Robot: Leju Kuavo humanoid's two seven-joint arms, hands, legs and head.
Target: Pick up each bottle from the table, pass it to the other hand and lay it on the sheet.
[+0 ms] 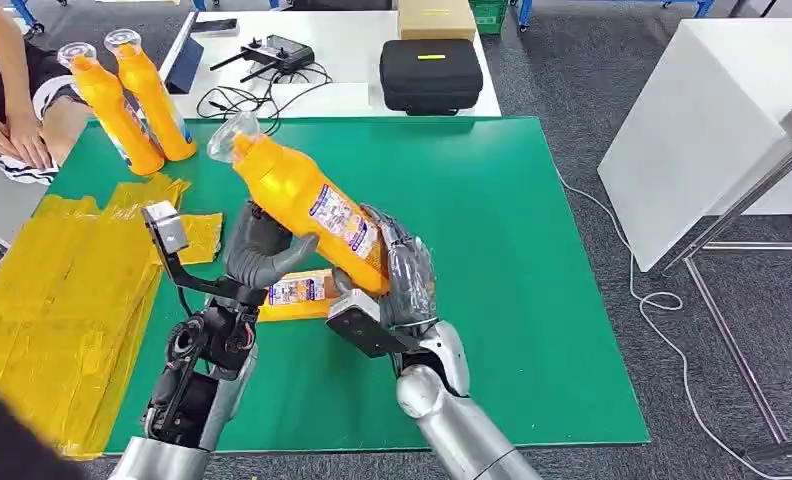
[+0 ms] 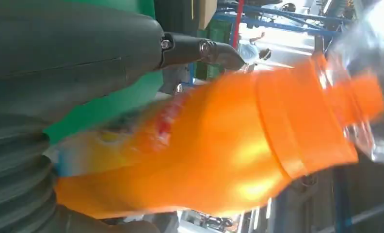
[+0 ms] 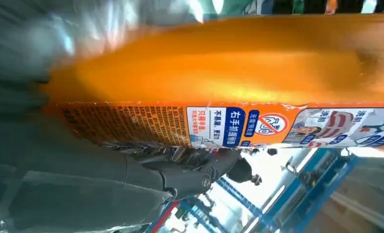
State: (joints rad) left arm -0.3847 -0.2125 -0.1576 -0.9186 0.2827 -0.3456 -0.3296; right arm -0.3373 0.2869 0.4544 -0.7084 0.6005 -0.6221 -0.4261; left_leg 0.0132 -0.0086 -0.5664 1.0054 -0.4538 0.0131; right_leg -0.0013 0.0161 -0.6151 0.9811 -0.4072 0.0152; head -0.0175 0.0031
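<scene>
An orange bottle [image 1: 307, 200] with a clear cap is held tilted above the green mat [image 1: 532, 300], cap toward the back left. My right hand [image 1: 404, 268] grips its lower end, and my left hand [image 1: 262, 250] is open against its middle from the other side. The left wrist view shows the bottle [image 2: 219, 150] close against that hand [image 2: 59, 63]. In the right wrist view its labelled side [image 3: 229, 97] lies against the right hand [image 3: 83, 179]. Another orange bottle [image 1: 297, 293] lies on the mat under the hands. Two more [image 1: 122, 115] [image 1: 160, 98] stand at the back left.
A crumpled yellow sheet [image 1: 62, 290] covers the left side of the mat. A person sits at the back left, hands [image 1: 12, 135] resting near the table corner. Behind the mat are a black case [image 1: 430, 75], a controller [image 1: 277, 52] and cables. A white table [image 1: 702, 130] stands to the right.
</scene>
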